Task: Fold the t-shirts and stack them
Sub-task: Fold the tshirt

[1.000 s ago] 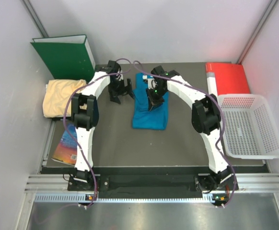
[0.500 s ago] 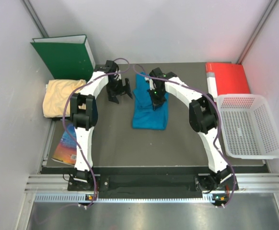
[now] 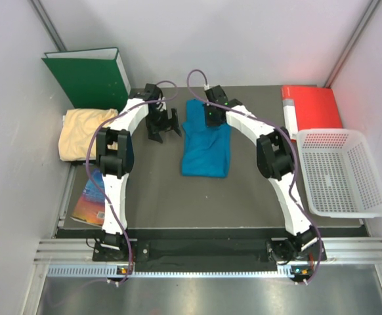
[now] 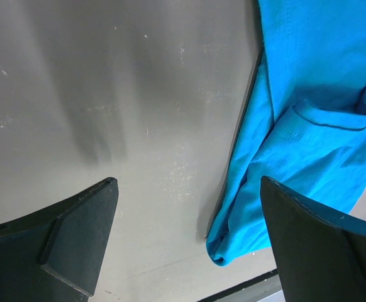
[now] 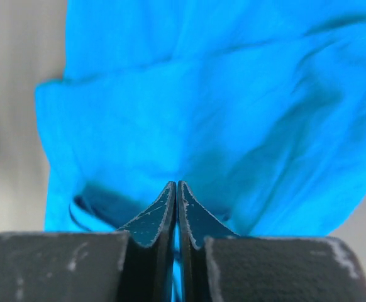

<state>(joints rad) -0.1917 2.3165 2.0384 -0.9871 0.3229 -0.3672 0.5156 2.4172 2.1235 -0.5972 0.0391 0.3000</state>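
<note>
The right gripper (image 5: pixel 177 184) pinches shut on the teal t-shirt (image 3: pixel 204 154) at its far end; its long axis runs near-to-far at the far middle of the desk (image 3: pixel 151 197); the left gripper (image 3: pixel 163 128), wide open and empty, hovers just beside its left edge

The top camera looks steeply down from the near side, far enough back to take in the whole table (image 3: pixel 151 197). Both wrist cameras hang close over it, facing down. All three views share the shirt (image 3: pixel 205 147).
</note>
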